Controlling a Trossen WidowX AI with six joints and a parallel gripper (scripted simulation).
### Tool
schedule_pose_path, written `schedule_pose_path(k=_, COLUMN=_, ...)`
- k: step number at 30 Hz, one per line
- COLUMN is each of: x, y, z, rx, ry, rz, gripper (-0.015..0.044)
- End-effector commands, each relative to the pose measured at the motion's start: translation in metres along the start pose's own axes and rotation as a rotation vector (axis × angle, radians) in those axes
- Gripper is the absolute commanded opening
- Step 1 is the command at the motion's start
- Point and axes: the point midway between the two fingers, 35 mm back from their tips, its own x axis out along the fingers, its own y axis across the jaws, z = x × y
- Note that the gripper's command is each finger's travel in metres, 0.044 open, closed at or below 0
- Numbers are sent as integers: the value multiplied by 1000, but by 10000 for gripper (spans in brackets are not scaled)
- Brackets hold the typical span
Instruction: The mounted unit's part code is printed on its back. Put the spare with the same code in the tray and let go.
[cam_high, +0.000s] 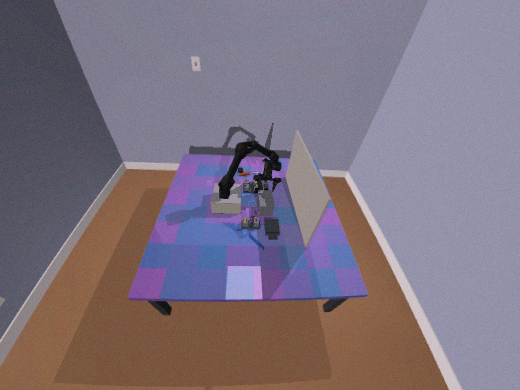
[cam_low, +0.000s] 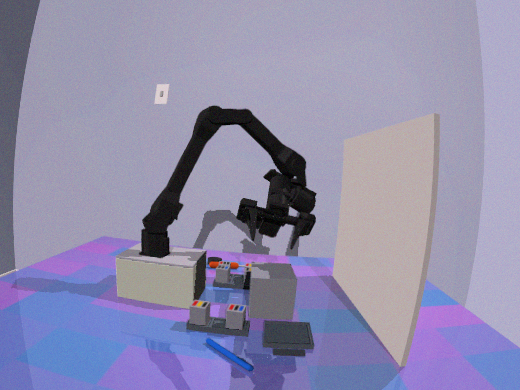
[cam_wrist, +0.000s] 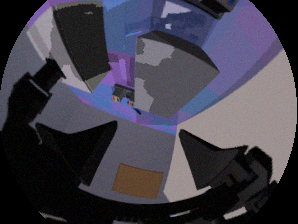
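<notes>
My gripper (cam_high: 266, 183) (cam_low: 273, 245) (cam_wrist: 149, 128) is open and empty, high above the table near the grey block (cam_high: 266, 206) (cam_low: 272, 292) (cam_wrist: 175, 75). Two small grey units, the left one (cam_low: 199, 313) and the right one (cam_low: 236, 317), with coloured stripes on top, stand on the front dark rack (cam_low: 217, 326). Another striped grey unit (cam_low: 223, 273) stands on the back rack (cam_low: 229, 283); a further one is partly hidden by the block. The dark tray (cam_high: 271, 226) (cam_low: 287, 334) lies front right, empty. No part code is readable; I cannot tell which unit is the mounted one.
A tall beige panel (cam_high: 307, 195) (cam_low: 385, 230) (cam_wrist: 240, 135) stands on the right. The arm's pale base block (cam_high: 226, 206) (cam_low: 155, 281) is on the left. A blue stick (cam_high: 256, 242) (cam_low: 230, 354) lies in front. An orange-handled tool (cam_low: 214, 264) lies at the back.
</notes>
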Motion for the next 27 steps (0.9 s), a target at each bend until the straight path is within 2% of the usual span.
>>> schedule_pose_path(k=1, x=-9, y=-49, z=-32, rx=1075, ry=-513, rz=279, gripper=440)
schedule_pose_path(k=11, x=-21, y=-76, z=-67, rx=1553, ry=-742, rz=501, gripper=440)
schedule_pose_path(k=27, x=-22, y=-77, z=-69, rx=1574, ry=-753, rz=513, gripper=440)
